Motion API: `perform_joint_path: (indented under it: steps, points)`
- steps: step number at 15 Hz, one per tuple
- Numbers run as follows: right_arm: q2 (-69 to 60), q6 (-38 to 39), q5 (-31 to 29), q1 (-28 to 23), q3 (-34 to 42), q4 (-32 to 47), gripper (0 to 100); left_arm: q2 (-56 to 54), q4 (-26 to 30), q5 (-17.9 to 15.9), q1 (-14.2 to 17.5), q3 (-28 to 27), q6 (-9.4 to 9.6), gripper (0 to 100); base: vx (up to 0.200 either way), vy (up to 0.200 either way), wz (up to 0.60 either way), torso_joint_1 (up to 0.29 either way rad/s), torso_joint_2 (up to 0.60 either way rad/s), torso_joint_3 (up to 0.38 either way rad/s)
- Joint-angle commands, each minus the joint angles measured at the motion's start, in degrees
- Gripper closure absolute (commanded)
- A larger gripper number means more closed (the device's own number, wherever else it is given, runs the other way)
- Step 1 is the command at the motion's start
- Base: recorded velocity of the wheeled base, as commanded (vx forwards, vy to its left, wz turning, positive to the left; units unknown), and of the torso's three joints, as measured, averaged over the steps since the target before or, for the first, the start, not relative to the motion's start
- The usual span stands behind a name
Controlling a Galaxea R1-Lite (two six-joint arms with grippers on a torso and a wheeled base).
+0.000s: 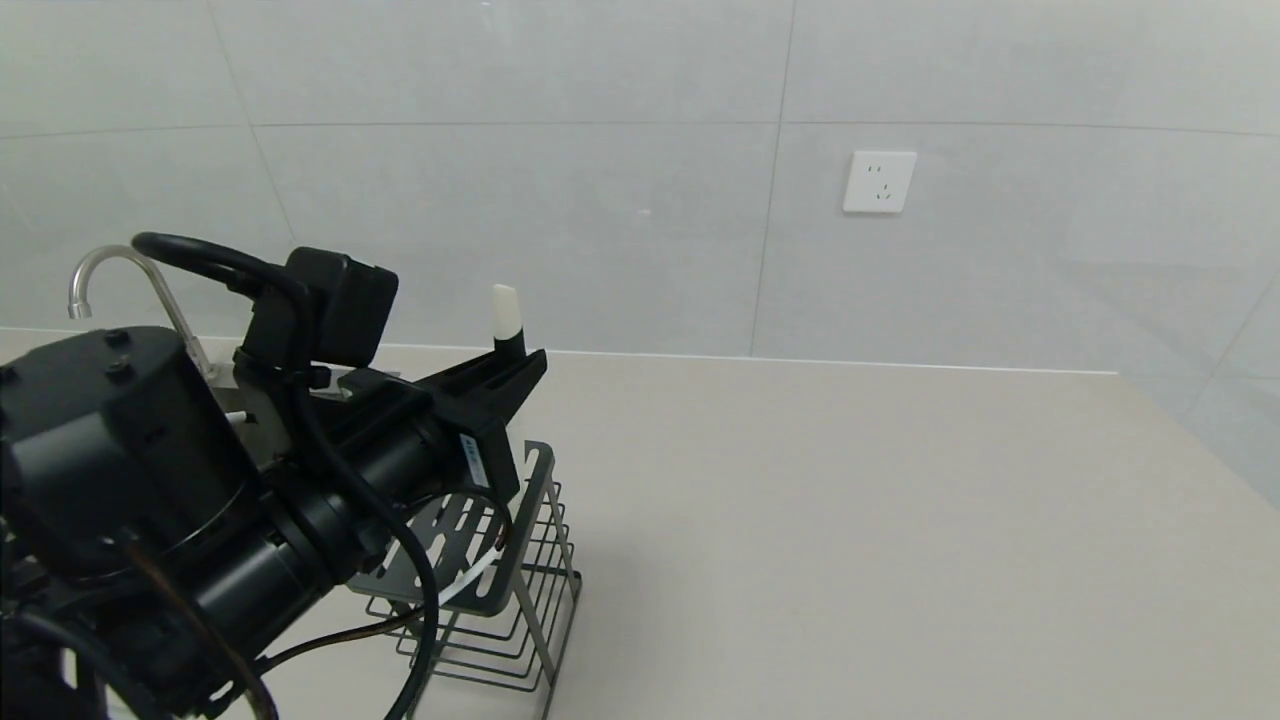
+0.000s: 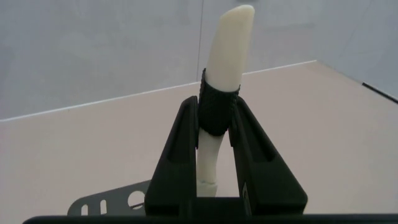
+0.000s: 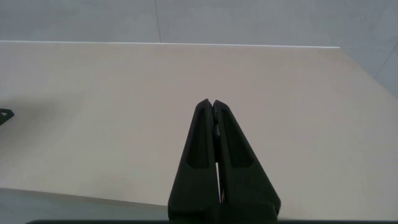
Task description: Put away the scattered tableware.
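My left gripper (image 1: 515, 362) is shut on a utensil with a cream-white handle (image 1: 505, 312), held upright so that the handle's rounded end sticks up above the fingers. In the left wrist view the handle (image 2: 227, 50) rises between the black fingers (image 2: 180, 143) of the left gripper (image 2: 216, 115); its lower end is hidden behind them. The gripper hangs above the slotted top plate of a dark metal wire rack (image 1: 540, 560) on the beige counter. My right gripper (image 3: 212, 107) is shut with nothing in it, over bare counter.
A curved chrome faucet (image 1: 100, 265) stands at the far left by the tiled wall. A white wall socket (image 1: 879, 181) is on the wall at the right. The beige counter (image 1: 850, 520) stretches wide to the right of the rack, whose plate edge (image 2: 102, 204) shows below my left gripper.
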Motion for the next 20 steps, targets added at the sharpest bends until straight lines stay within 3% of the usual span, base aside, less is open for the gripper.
perform_joint_path:
  steps: [1,8,11,20]
  points:
    - [0.06,-0.01,0.04,0.01,0.01,0.02,100,0.90,-0.08,-0.10,0.02,0.36,-0.04,100,0.000,0.000,0.00,0.000,0.00,0.000]
    - [0.06,-0.01,0.04,0.01,0.01,0.02,100,1.60,-0.08,-0.80,0.45,2.03,-1.00,100,0.000,0.000,0.00,0.000,0.00,0.000]
    - [0.06,-0.01,0.04,0.01,0.01,0.02,100,1.51,-0.08,-0.80,1.86,4.05,-1.00,100,0.000,0.000,0.00,0.000,0.00,0.000]
    - [0.06,-0.01,0.04,0.01,0.01,0.02,100,2.39,-0.08,-1.94,1.86,4.84,-1.09,100,0.000,0.000,0.00,0.000,0.00,0.000]
